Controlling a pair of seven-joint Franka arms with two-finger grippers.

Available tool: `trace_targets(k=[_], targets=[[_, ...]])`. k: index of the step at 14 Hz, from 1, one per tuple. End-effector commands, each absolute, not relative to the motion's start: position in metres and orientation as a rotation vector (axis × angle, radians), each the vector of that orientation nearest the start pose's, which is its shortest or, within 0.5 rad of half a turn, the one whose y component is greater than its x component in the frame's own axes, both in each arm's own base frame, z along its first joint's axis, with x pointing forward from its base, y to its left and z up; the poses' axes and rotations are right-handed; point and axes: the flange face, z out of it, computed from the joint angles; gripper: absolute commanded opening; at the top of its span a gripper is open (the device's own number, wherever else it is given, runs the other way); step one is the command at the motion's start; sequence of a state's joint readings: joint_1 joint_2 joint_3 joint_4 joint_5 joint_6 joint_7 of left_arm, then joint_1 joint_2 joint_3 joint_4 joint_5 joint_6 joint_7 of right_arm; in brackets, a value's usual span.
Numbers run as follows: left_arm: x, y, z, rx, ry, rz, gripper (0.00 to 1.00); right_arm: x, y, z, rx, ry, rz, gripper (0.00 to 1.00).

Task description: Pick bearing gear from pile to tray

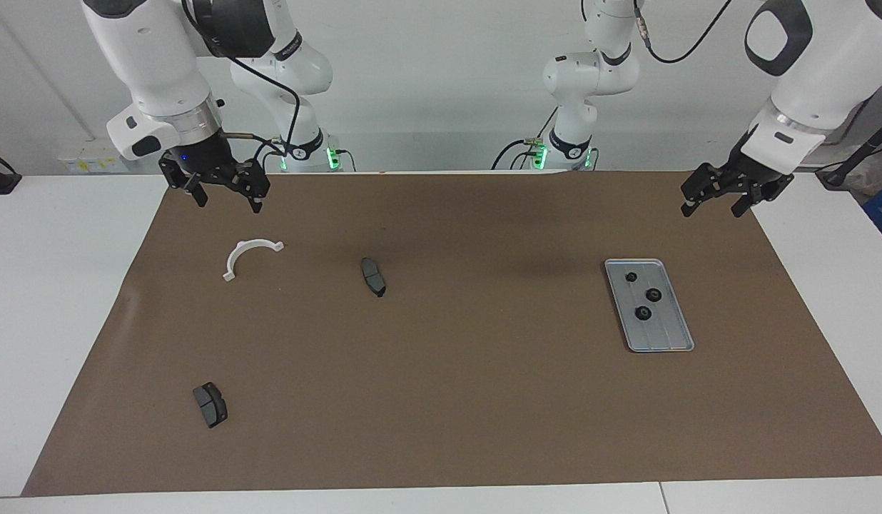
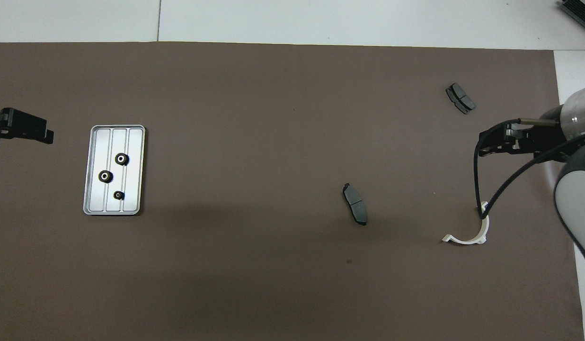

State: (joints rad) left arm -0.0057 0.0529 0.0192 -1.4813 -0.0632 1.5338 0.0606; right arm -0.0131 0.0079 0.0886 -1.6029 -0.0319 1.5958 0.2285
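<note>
Three gears [image 1: 653, 294] in tray [image 1: 673, 335] | left end effector [image 1: 717, 200], right end effector [image 1: 225, 194]: apart, empty

Three gears [image 1: 645, 294] lie in the tray [image 1: 675, 337] at the left arm's end of the table — at the right arm's end lie the half-ring bracket [image 1: 245, 255] and two pads [image 1: 373, 277], one nearer the robots.
</note>
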Motion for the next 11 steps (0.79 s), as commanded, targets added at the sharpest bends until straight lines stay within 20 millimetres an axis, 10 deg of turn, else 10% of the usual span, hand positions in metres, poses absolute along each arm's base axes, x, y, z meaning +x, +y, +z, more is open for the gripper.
trace_targets(k=[1, 11], targets=[[0.5563, 0.0044, 0.6420, -3.191, 0.078, 0.007, 1.00, 0.5565, 0.0359, 0.6109, -3.150, 0.215, 0.026, 1.00], [0.5570, 0.0121, 0.6406, -3.191, 0.058, 0.001, 1.00, 0.5565, 0.0359, 0.6109, -3.150, 0.215, 0.026, 1.00]])
